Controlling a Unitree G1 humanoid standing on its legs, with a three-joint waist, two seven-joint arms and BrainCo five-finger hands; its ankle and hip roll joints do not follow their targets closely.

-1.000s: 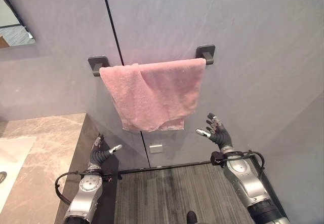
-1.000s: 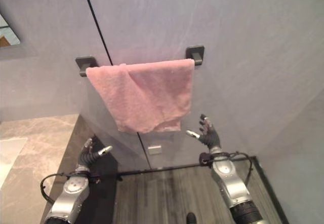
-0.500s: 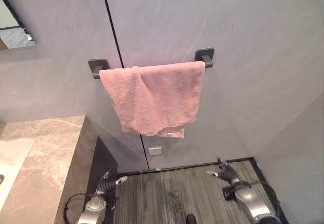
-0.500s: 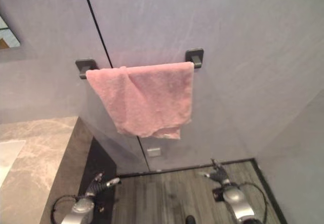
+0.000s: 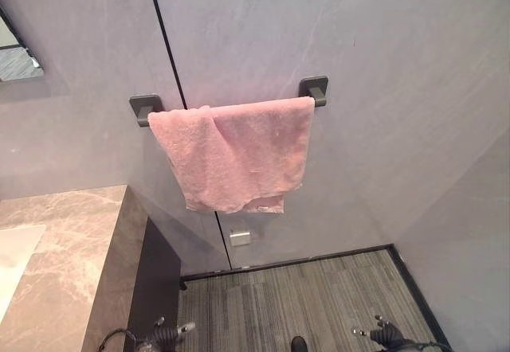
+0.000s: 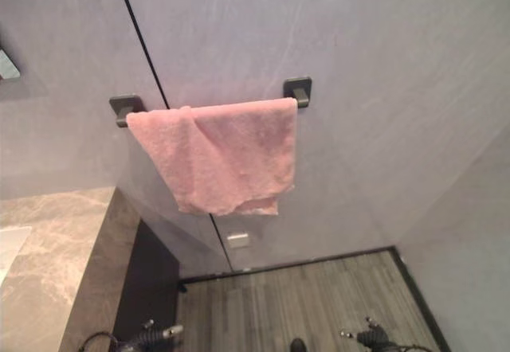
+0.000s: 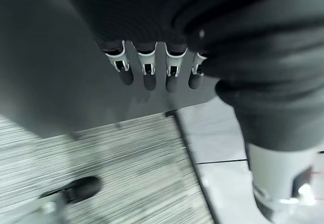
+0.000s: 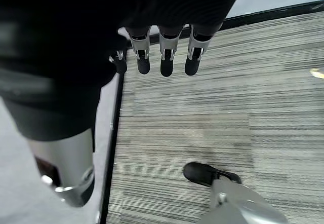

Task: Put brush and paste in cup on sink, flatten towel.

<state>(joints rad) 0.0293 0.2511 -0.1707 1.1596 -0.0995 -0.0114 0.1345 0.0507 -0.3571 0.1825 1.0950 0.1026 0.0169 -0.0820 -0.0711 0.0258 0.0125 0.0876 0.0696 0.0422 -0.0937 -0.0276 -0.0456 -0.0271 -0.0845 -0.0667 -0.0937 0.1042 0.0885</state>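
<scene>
- Hanging on the grey wall, the pink towel drapes over the dark towel bar. It is bunched, with a fold on its left side, so I think the flattening is not done.
- The marble counter sits low on the left, below the towel.
- The left hand is low over the striped floor, fingers straight, holding nothing.
- The right hand hangs low too, fingers straight and empty.
</scene>
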